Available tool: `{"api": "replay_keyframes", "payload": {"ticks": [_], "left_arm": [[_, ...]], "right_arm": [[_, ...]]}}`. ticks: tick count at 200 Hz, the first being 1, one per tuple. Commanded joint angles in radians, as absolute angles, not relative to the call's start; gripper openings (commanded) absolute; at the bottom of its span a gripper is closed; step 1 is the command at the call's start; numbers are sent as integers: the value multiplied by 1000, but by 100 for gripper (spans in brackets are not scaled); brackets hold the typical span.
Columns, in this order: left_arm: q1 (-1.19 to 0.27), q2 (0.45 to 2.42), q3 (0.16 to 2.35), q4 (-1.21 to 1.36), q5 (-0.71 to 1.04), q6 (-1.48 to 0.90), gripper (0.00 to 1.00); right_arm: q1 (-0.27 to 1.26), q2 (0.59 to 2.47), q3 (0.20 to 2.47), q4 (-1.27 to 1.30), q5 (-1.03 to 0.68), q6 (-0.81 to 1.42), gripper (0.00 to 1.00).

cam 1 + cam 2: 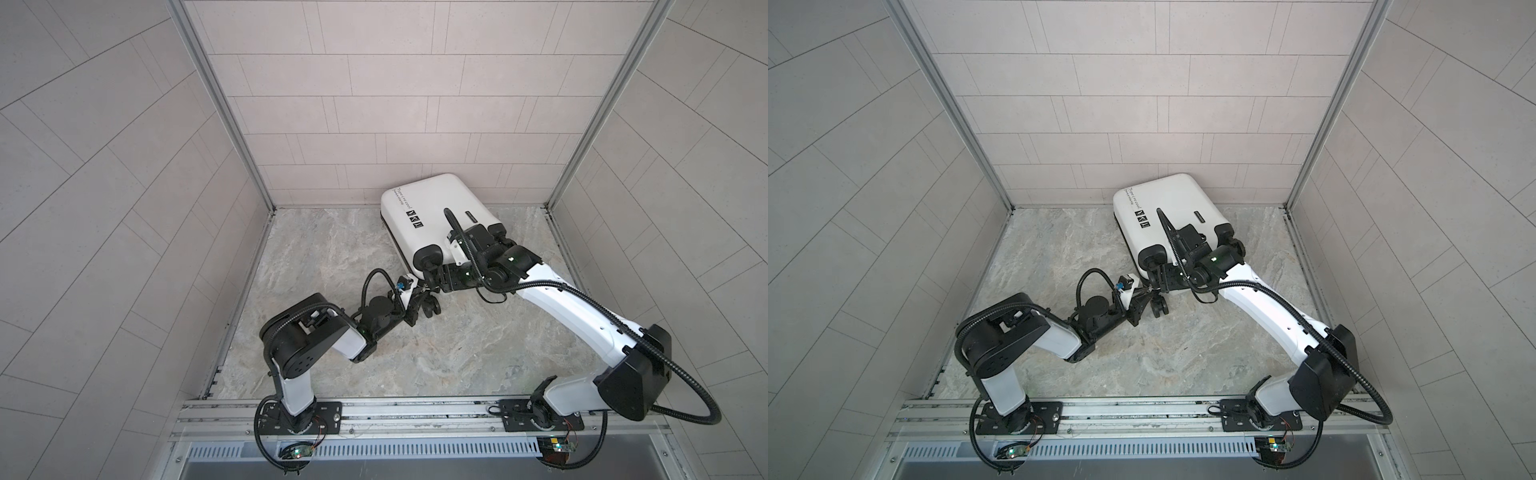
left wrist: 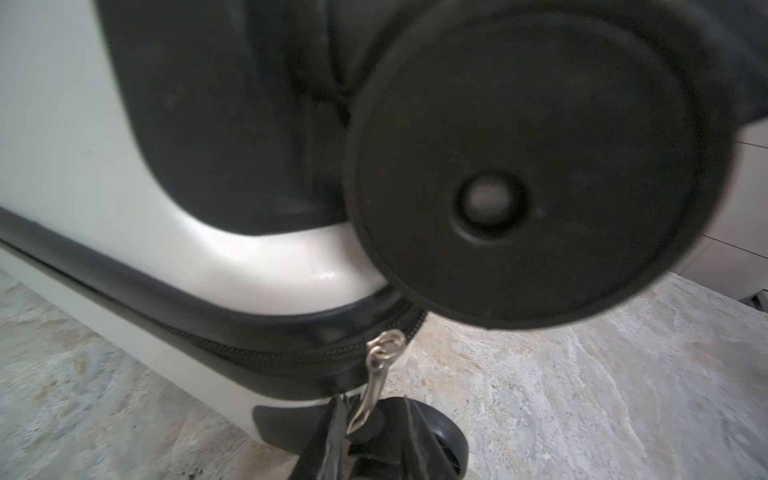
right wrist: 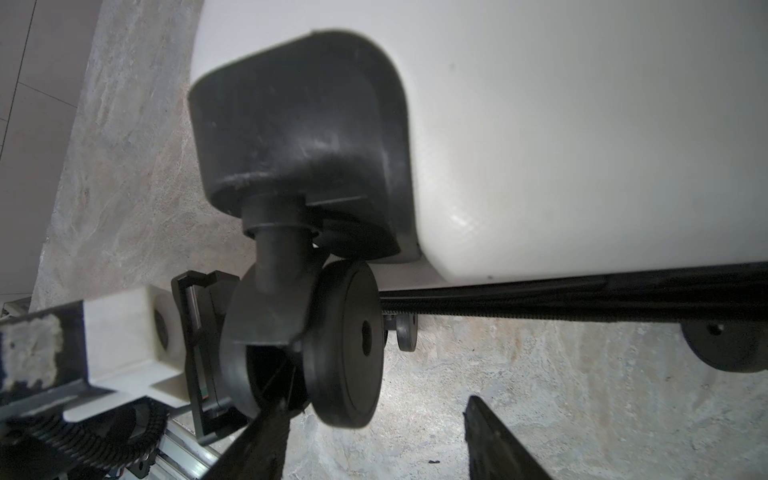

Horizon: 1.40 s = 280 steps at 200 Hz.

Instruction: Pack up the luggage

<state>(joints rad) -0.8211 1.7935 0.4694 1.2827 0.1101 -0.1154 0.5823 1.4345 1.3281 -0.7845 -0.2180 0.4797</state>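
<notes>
One white suitcase (image 1: pixel 419 208) (image 1: pixel 1163 199) lies flat and closed on the stone-patterned floor (image 1: pixel 332 257). It sits right of the middle in both top views, its far end just beside the tiled back wall (image 1: pixel 374 104) and its wheeled end turned toward the robot. Black lettering and three small icons show on the upper shell. The black zipper band (image 2: pixel 199 316) runs closed along the side and round the near left corner.

Left gripper (image 1: pixel 420 291) sits low at that corner, beside a lower wheel (image 1: pixel 432 308) that rests on the floor. In the left wrist view the metal zipper pull (image 2: pixel 376 374) hangs from the band at the corner. Its tip reaches down between the two black fingers (image 2: pixel 328 440). These stand close together with a narrow gap; whether they pinch the pull cannot be told. An upper wheel (image 2: pixel 528 166) fills much of that view, blurred.

Right gripper (image 1: pixel 435 277) reaches across to the same corner from the right, near the left gripper. In the right wrist view its fingers (image 3: pixel 490 444) are spread wide and hold nothing. One finger lies close under the upper wheel (image 3: pixel 345 345); the other stands well apart from it. The wheel's black housing (image 3: pixel 299 124) is set into the white shell above it.
</notes>
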Motion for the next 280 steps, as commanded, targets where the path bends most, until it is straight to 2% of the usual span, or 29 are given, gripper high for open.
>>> {"api": "replay_keyframes", "payload": {"ticks": [1,93,103,118,155,185,280], "left_arm": [[-833,1800,502,1295,123,-105,26],[-844,1824,525,1295,-13,-131,25],[-844,1831,519,1314,-24,-139,28],[-845,1831,513,1324,-53,-152,38],[-851,1827,504,1325,-122,-164,39],[-851,1831,518,1327,-123,-164,34],[-850,1813,541,1329,-69,-158,1]], "right_arm": [[590,1458,1359,-769,-247,489,69],[602,1519,1381,-749,-236,497,69],[603,1517,1378,-749,-235,498,69],[601,1515,1374,-749,-234,500,69],[598,1494,1371,-763,-212,496,69],[572,1470,1363,-776,-210,491,69],[564,1457,1351,-773,-252,493,69]]}}
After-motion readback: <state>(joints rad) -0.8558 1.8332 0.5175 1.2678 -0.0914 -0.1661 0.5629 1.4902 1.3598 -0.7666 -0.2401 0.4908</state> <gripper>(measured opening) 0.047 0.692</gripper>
